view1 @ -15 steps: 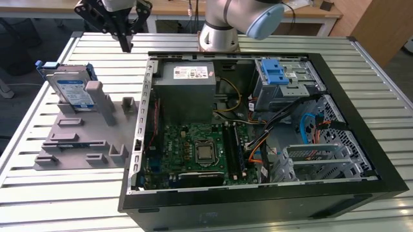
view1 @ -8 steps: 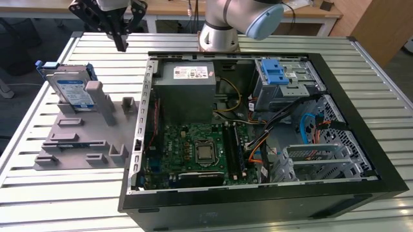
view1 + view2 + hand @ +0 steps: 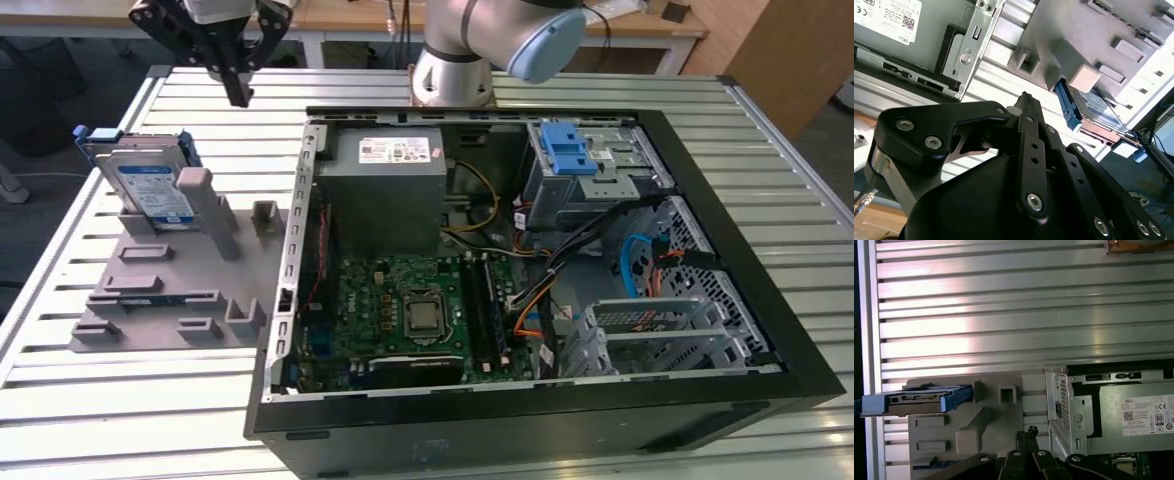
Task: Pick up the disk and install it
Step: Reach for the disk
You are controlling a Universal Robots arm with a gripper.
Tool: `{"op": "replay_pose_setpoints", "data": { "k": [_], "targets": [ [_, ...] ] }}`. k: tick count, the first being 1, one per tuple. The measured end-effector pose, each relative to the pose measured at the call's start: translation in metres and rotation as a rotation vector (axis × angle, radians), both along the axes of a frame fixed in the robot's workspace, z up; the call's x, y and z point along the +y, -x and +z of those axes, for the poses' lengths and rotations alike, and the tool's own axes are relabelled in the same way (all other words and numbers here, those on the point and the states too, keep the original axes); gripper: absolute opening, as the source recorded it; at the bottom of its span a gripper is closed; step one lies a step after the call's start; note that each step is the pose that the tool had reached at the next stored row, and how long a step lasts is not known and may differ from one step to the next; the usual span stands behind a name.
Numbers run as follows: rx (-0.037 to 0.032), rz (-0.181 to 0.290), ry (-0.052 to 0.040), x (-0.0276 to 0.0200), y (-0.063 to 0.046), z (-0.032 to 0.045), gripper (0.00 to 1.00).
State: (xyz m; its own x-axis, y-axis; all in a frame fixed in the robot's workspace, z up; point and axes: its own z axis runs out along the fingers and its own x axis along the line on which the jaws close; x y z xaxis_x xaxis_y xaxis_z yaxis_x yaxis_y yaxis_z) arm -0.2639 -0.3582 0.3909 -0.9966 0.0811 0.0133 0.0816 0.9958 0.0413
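The black two-finger gripper (image 3: 240, 92) hangs above the slatted aluminium table (image 3: 334, 90). Its fingers are closed tip to tip, with nothing held between them. The flat silver-grey disk with blue plastic rails (image 3: 144, 185) stands on edge in the grey plastic fixture plate (image 3: 174, 300). It is near the gripper but clear of it, to the exterior view's left of the open black computer case (image 3: 534, 400). In the first wrist view, the disk (image 3: 919, 400) sits edge-on in the fixture plate.
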Motion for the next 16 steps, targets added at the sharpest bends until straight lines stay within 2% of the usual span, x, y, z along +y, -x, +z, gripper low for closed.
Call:
{"op": "replay_pose_setpoints", "data": {
  "k": [16],
  "targets": [
    [0.0083, 0.0, 0.0, 0.0, 0.023, -0.0019, 0.11]
  ]
}}
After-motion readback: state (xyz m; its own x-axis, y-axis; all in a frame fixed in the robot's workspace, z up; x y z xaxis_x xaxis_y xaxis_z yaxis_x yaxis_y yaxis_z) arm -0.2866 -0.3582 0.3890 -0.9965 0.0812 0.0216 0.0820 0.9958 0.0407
